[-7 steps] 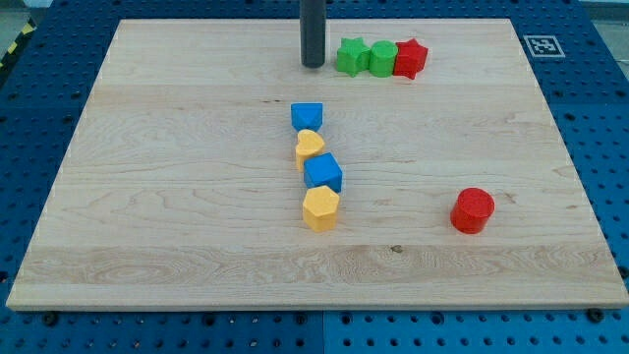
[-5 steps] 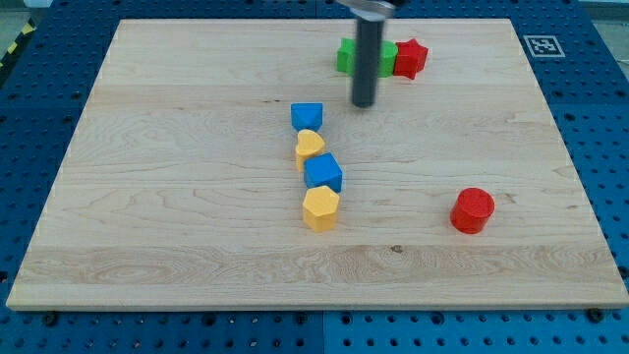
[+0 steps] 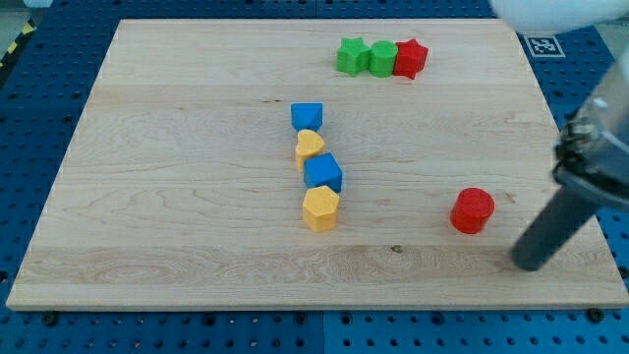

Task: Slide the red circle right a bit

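Toward the view's lower right, my tip (image 3: pixel 532 265) rests on the counter (image 3: pixel 177 197), near the red circle (image 3: pixel 473 209) and on its right and slightly lower side, with a strip of bare wood between the two, so they are apart. No fingers exist on this arm (it ends in a plain dark rod), so nothing is spread or pinching. That rod leans up and to the view's right from its end, blurred higher up where it meets the arm.

The red circle stands alone in the right half of the counter, well apart from every other block.

Near the middle, four blocks form a slightly slanted column: a blue block (image 3: pixel 307 116) at its top, a yellow block (image 3: pixel 310 147) touching it below, then a second blue block (image 3: pixel 322 173), then a second yellow block (image 3: pixel 320 207) at the bottom.

Along the view's top edge sits a tight row: a green star (image 3: pixel 350 56), a green block (image 3: pixel 381 57), and a red star (image 3: pixel 410 58), each touching its neighbour.
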`<state>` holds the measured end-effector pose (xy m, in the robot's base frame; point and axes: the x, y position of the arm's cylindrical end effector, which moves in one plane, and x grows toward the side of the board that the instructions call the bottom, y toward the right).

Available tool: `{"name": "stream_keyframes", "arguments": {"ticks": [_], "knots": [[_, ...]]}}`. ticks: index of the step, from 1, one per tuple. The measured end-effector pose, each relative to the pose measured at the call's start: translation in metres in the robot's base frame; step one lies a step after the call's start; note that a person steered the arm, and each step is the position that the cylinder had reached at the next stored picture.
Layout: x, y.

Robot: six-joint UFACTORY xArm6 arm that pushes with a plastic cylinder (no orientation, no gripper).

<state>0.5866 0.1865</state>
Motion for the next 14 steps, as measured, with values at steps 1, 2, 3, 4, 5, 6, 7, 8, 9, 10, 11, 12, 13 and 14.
{"name": "stream_keyframes", "arguments": {"ticks": [1, 2, 3, 4, 5, 6, 7, 8, 9, 10, 11, 12, 13, 14], "knots": [[-0.025, -0.058], [-0.09, -0.059], [-0.103, -0.041], [-0.068, -0.041], [-0.03, -0.041], [-0.03, -0.059], [-0.024, -0.083], [0.013, -0.065], [-0.001, -0.011], [-0.091, 0.004], [-0.118, 0.005], [-0.085, 0.005], [-0.056, 0.01], [-0.048, 0.036]]}}
